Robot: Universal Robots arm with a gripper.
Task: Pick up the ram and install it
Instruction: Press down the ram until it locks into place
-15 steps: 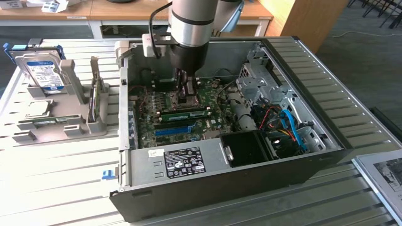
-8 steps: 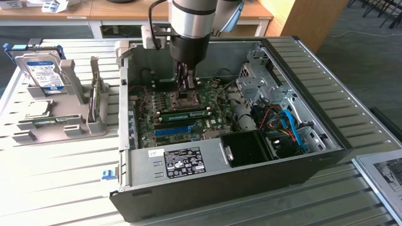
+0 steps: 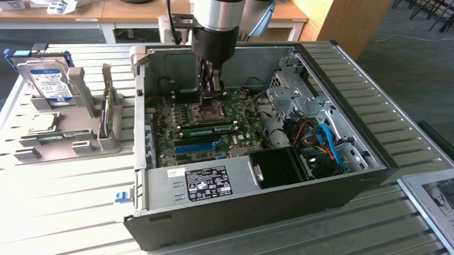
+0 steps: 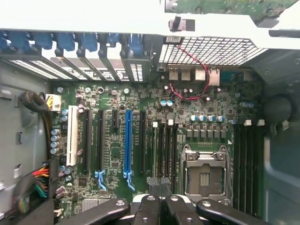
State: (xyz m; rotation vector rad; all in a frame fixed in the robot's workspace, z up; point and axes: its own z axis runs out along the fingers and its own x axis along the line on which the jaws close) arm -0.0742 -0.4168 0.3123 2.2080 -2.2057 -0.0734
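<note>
Exterior view: grey slatted metal tabletop point(image 3: 64, 212), wooden desks and a wooden panel beyond it. Open case point(image 3: 248, 212) lying on its side mid-tabletop, board point(image 3: 212, 143) facing up inside. Beside the case, to the exterior view's left, a grey rack point(image 3: 78, 141) with a hard drive point(image 3: 48, 79) standing in it. At the case's near corner on the exterior view's right, a printed sheet point(image 3: 436, 196).

Blue-and-white label on the drive, print too small to read. Black label point(image 3: 208, 181) with white print on the silver box at the case's near wall, likewise unreadable.

Inside the case: ram point(image 3: 209, 128) on edge in a slot, between the blue slot point(image 3: 195, 147) and the socket point(image 3: 206, 113).

Tool point(image 3: 210, 97) reaching down into the case, low over the board near the socket. Wrist view: tool point(image 4: 160, 197) pressed together, nothing seen pinched, tips at the end of the black slots beside the socket point(image 4: 205, 176). Cannot tell whether touching the ram.
</note>
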